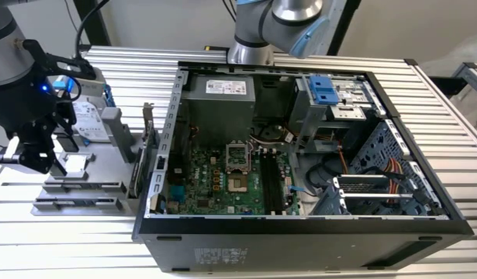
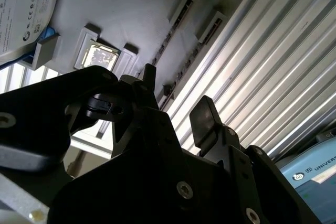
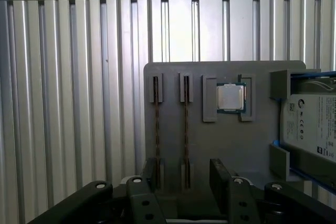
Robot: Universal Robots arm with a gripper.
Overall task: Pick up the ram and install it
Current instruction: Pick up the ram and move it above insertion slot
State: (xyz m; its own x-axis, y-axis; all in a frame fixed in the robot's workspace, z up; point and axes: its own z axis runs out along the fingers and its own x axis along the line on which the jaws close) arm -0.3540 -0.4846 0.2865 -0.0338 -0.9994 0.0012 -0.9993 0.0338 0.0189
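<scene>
The ribbed metal surface (image 1: 463, 256) carries the open computer case (image 1: 300, 235) and, on the exterior view's left of it, a grey tray (image 3: 236, 145) of parts. I hover over that tray. A silver hard drive (image 3: 315, 124) sits at one end of it. My fingers (image 3: 184, 166) are spread wide and hold nothing. In the first wrist view the ram (image 3: 186, 129) stands on edge in its tray slots, in line with the gap between my fingers, not yet touched. A second stick (image 3: 156, 129) stands just beside it, parallel, and a processor chip (image 3: 231, 98) lies in a pocket on the ram's other side.

The main risk, as I judge it, is that neighbour. One of my fingers must go down into the narrow lane between the two sticks, and a small sideways error could land it on the wrong stick or pinch both. The ram is card-thin, so an off-centre grip could let it tilt or bind in the slots as it lifts.
</scene>
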